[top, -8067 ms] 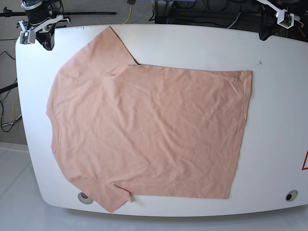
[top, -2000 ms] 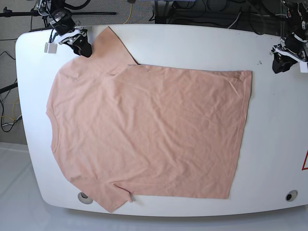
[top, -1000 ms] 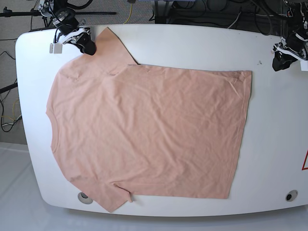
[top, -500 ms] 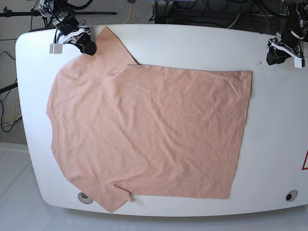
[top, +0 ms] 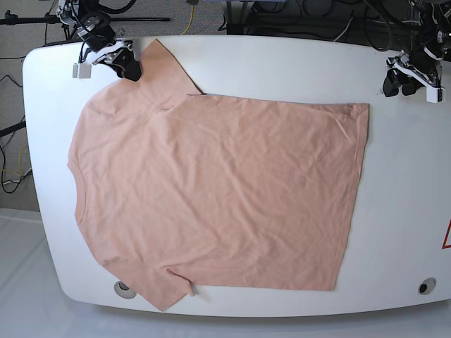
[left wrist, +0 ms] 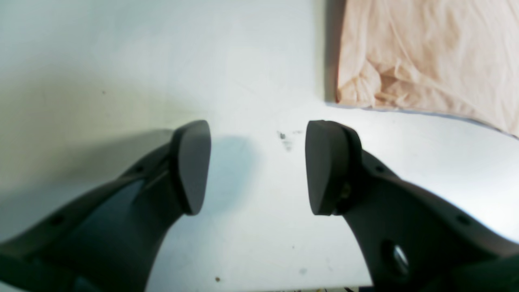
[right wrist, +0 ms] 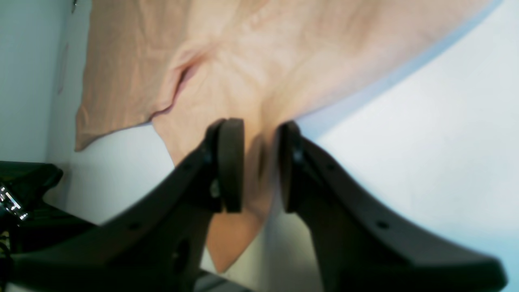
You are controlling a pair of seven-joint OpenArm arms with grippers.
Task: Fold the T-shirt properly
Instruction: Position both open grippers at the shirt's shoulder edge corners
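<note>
One salmon-pink T-shirt (top: 211, 190) lies spread flat across the middle of the white desk (top: 282, 63), no print or writing readable. The right gripper (right wrist: 259, 170), upper left, has its jaws narrowly parted around the sleeve edge. The left gripper (left wrist: 257, 166), upper right, gapes wide over bare desk, now closer to the hem corner than half a second ago.
</note>
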